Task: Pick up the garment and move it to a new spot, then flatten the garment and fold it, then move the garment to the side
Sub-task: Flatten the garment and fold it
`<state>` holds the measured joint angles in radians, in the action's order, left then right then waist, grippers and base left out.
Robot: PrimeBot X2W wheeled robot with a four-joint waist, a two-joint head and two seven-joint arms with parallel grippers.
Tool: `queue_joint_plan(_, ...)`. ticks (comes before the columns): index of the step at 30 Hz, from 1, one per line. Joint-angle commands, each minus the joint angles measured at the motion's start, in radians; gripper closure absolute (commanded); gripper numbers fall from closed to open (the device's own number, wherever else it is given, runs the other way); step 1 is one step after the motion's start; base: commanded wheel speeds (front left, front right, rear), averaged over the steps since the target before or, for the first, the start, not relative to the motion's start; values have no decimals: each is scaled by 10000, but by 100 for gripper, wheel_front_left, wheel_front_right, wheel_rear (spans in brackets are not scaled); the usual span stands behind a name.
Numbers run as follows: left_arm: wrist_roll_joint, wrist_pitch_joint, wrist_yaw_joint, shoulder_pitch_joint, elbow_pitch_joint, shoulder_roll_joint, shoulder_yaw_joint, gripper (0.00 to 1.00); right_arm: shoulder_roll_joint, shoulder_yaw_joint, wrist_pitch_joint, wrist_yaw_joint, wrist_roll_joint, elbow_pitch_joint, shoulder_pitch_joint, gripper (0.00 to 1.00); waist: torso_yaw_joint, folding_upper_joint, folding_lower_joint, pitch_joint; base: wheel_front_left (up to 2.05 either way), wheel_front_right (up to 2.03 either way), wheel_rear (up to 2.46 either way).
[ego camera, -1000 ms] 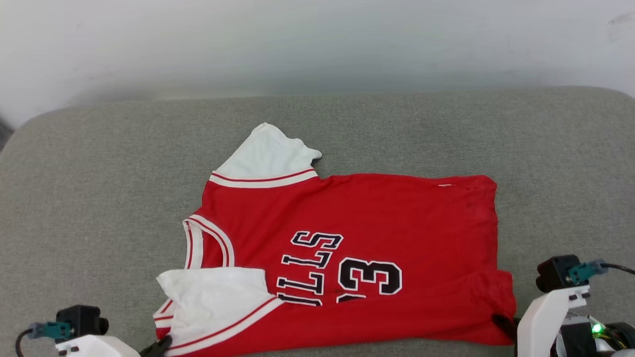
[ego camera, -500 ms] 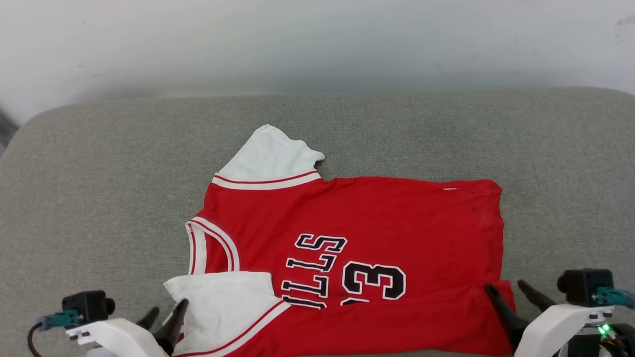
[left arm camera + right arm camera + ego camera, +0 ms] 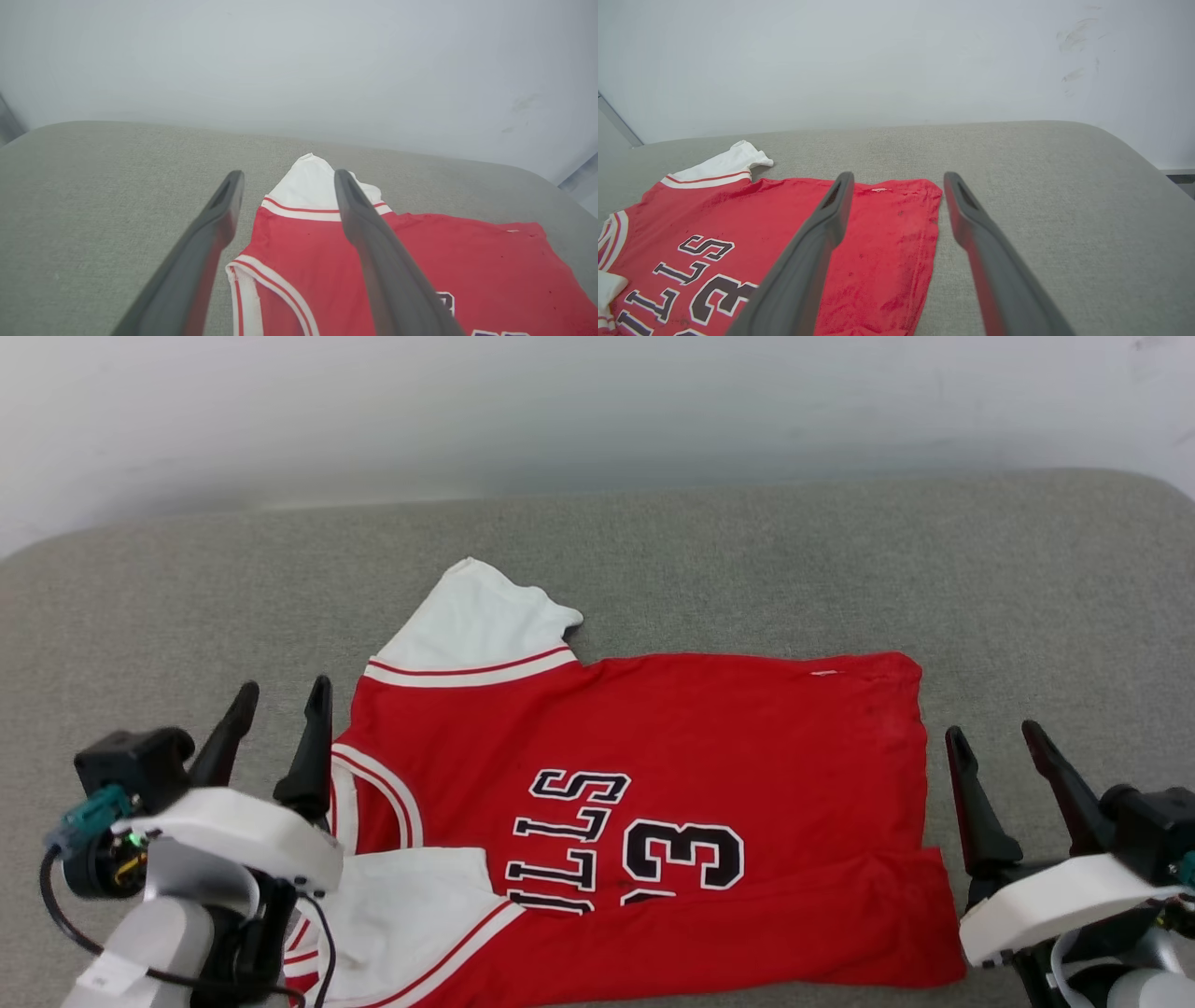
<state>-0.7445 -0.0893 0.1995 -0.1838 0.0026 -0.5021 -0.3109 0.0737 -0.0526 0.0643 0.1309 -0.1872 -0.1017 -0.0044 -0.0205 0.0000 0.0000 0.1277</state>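
Red jersey cloth with white short sleeves, the garment (image 3: 672,747) lies front-up on the grey upholstered surface (image 3: 747,551), with its neckline (image 3: 373,784) toward the robot's left and its hem toward the right. Its near edge is folded up over the front, hiding the lower part of the black lettering (image 3: 560,831) and of the "23". The near sleeve (image 3: 411,905) lies across that corner, and the far sleeve (image 3: 471,616) points toward the pale wall (image 3: 560,411). The left gripper (image 3: 284,689) stands at the neckline end, its fingers spread wide and holding nothing. The right gripper (image 3: 991,733) stands just beside the hem, likewise spread and empty.
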Motion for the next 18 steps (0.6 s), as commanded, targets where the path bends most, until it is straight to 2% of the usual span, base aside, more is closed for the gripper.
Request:
queue_joint_plan(1,79,-97,-61,-386,40,40,23,0,-62,28,-134,-4,117,-188,-238,0,-238,0,0,368,0,0,0)
queue_joint_plan(6,60,149,-491,-1856,690,-33,11,0,-182,220,-284,-4,286,-594,-826,0,-703,0,0,1236,0,0,0)
queue_joint_plan(11,-251,932,-1232,-3487,1640,-201,-96,0,-243,422,-448,-4,339,-816,-1479,0,-1214,0,0,2054,0,0,0)
queue_joint_plan(12,-410,1505,-1615,-4143,2038,-293,-255,0,-240,456,-527,-4,325,-826,-1648,0,-1387,0,0,2305,0,0,0)
queue_joint_plan(13,-599,1823,-1805,-4411,2224,-307,-307,0,-241,486,-577,-4,287,-795,-1723,0,-1474,0,0,2408,0,0,0)
queue_joint_plan(18,-1225,3919,-2525,-5850,3120,-773,-589,0,-246,615,-799,-4,35,-672,-1973,0,-1968,0,0,2869,0,0,0)
